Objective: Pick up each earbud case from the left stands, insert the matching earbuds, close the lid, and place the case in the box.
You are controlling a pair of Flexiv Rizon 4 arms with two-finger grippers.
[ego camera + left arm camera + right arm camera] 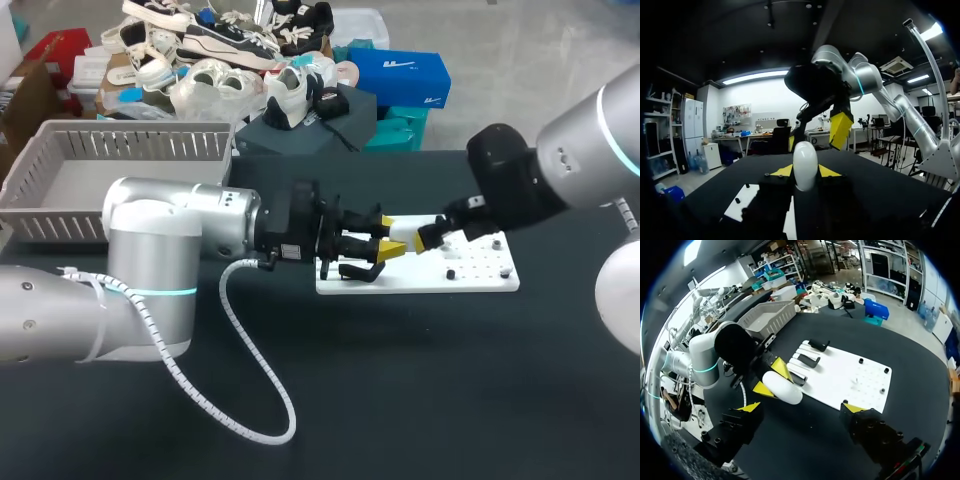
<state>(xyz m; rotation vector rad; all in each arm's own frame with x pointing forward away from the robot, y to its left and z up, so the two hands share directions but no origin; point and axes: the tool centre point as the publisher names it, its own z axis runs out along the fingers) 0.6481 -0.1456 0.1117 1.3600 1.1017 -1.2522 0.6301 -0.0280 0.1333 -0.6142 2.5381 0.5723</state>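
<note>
In the left wrist view, your left gripper [805, 172] is clamping the case [805, 157] between its two yellow tips. It is gripping low on the shell, with most of the rounded white body standing above the tips. The shell is looking smooth, so a push from above is likely to be twisting it or squeezing it out. Your right gripper [816, 136] is hanging just beyond and above it, with one yellow finger near the case's top. The two grippers are risking a knock.

In the right wrist view, the right gripper is standing wide apart and holding nothing. The case is lying ahead of it, between the lines of its fingers and touching neither. The case is hovering over the end of the board [850, 382] that carries the stands [807, 360], so a drop would be landing it on them or sending it rolling onto the counter [912, 365]. No seam is showing, so the lid is probably shut. You cannot tell where the earbuds are.

In the head view, both arms are meeting over the board's left end, and the fingers are crowding the case almost out of sight. The box [140, 145] is sitting at the counter's far left corner, well apart, so a loose hold is risking a fall on the carry.
</note>
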